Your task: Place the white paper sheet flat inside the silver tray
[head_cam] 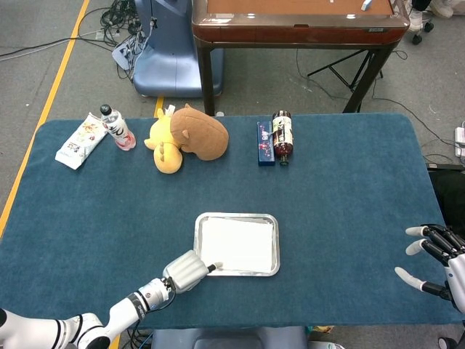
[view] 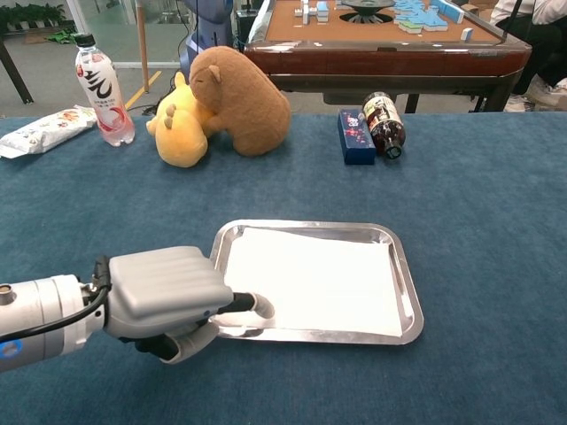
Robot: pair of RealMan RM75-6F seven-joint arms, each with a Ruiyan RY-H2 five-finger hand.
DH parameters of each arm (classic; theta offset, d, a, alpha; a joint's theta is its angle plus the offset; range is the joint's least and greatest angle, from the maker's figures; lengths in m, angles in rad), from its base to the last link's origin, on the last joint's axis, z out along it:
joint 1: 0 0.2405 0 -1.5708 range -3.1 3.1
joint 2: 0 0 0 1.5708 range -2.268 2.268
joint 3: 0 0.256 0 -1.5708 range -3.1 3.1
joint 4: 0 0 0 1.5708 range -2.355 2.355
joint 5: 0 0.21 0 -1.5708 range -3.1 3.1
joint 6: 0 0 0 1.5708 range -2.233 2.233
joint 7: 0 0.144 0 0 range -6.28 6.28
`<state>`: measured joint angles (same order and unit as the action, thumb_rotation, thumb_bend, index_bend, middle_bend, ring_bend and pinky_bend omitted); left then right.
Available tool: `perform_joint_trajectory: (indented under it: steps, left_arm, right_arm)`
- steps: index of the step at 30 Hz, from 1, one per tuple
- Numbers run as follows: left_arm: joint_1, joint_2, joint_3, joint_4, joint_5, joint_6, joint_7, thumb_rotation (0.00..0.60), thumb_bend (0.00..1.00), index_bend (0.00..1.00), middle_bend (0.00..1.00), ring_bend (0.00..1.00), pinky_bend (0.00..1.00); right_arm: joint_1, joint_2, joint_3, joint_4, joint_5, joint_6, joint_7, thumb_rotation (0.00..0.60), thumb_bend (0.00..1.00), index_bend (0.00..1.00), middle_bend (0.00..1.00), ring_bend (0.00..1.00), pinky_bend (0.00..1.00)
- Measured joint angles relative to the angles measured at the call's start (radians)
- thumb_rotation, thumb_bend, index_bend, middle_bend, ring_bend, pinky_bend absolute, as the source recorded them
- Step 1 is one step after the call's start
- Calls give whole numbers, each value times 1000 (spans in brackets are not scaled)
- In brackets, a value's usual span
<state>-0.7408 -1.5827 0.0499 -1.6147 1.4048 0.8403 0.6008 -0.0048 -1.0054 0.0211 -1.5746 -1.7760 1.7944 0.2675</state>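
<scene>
The silver tray (head_cam: 236, 215) (view: 306, 224) sits at the near middle of the blue table. The white paper sheet (head_cam: 238, 243) (view: 314, 279) lies flat inside it, within the rim. My left hand (head_cam: 187, 271) (view: 164, 288) is at the tray's near-left corner with its fingers curled. One fingertip (head_cam: 212, 267) (view: 260, 305) reaches over the rim and rests on the paper's near-left corner. My right hand (head_cam: 429, 262) hovers at the table's near-right edge with fingers spread, holding nothing; it shows only in the head view.
Along the far side lie a snack bag (head_cam: 81, 140) (view: 44, 131), a water bottle (head_cam: 116, 127) (view: 102, 88), brown and yellow plush toys (head_cam: 187, 134) (view: 235, 102), a blue box (head_cam: 264, 142) (view: 356, 137) and a dark bottle (head_cam: 282, 137) (view: 384, 124).
</scene>
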Motion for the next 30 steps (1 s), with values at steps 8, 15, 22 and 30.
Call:
perform_joint_trajectory:
  steps: [8,15,22,30]
  left_arm:
    - [-3,-4,3,1,-10,2,12,600,683,158,1000,855,924]
    - [-6,-2,-2,2,-18,5,20,600,683,158,1000,857,924]
    - [-9,4,-13,1,-30,16,22,600,684,154,1000,859,924]
    - [-11,18,-35,-4,-38,37,15,600,687,153,1000,860,924]
  right_arm:
    - [0,1,1,1,3,2,7,600,65,552,377,275,471]
    - [-2,1,3,3,2,8,11,600,65,552,377,275,470]
    - [-5,-2,8,10,5,21,21,600,64,552,377,276,439]
    - [-5,-5,9,11,4,22,21,600,64,552,377,276,438]
